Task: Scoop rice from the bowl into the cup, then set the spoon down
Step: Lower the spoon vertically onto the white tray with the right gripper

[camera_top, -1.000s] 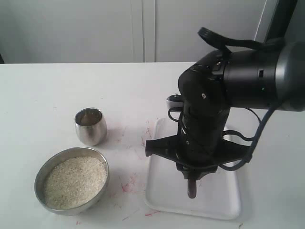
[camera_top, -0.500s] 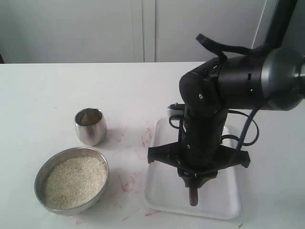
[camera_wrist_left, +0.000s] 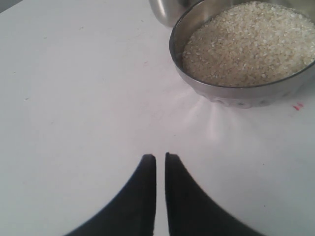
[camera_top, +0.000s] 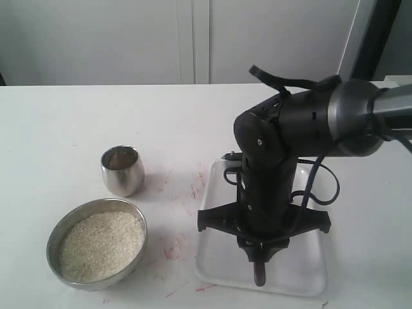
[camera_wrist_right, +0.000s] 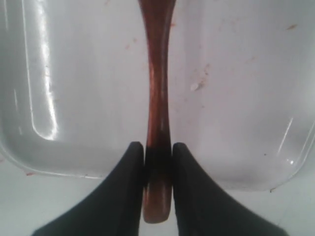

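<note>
The steel bowl (camera_top: 96, 283) (camera_wrist_left: 246, 96) sits front left on the table, heaped with off-white rice (camera_top: 102, 244) (camera_wrist_left: 248, 44). Behind it stands the small shiny cup (camera_top: 122, 170) (camera_wrist_left: 165, 10). My right gripper (camera_top: 259, 252) (camera_wrist_right: 158, 147) hangs over the white tray (camera_top: 309, 270) (camera_wrist_right: 236, 98), shut on the handle of the reddish-brown wooden spoon (camera_top: 259, 273) (camera_wrist_right: 157, 83). The handle end pokes out past the fingers. The spoon's oval end is hidden. In the left wrist view my left gripper (camera_wrist_left: 160, 157) is slightly open and empty, over bare table near the bowl.
Red smudges (camera_top: 172, 248) mark the white tabletop between the bowl and the tray. The right arm's black body (camera_top: 283, 148) rises over the tray's middle. A pale wall runs behind the table.
The right arm has moved down a little and its upper body has swung; the spoon's handle end stays low over the tray's front part. Bowl and cup have not moved.
</note>
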